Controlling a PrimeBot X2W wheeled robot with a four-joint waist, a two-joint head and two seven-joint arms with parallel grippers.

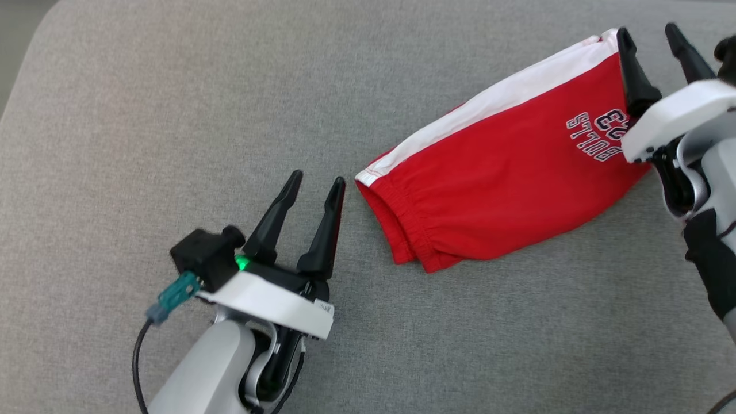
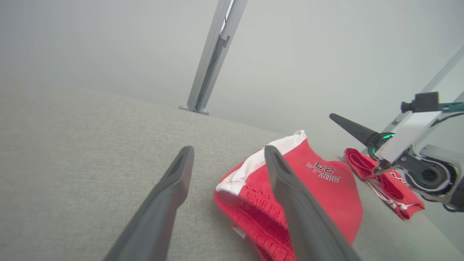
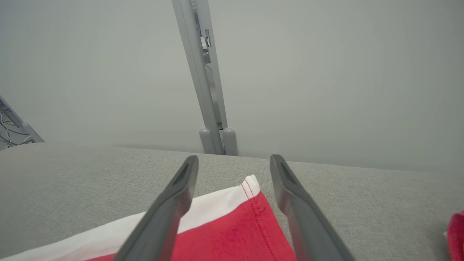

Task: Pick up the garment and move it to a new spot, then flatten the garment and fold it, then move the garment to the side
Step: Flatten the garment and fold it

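Folded red knit shorts (image 1: 494, 190), white-striped, lay on grey woven surface (image 1: 172, 115). My left gripper (image 1: 318, 175) gaped empty beside waistband; right gripper (image 1: 647, 30) gaped empty over hem.

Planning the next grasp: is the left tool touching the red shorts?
Apart. The head view shows a strip of grey cloth surface between the left tool and the red shorts.

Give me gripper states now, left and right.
Left gripper: open, empty, beside the red shorts.
Right gripper: open, empty, at the red shorts' hem corner.
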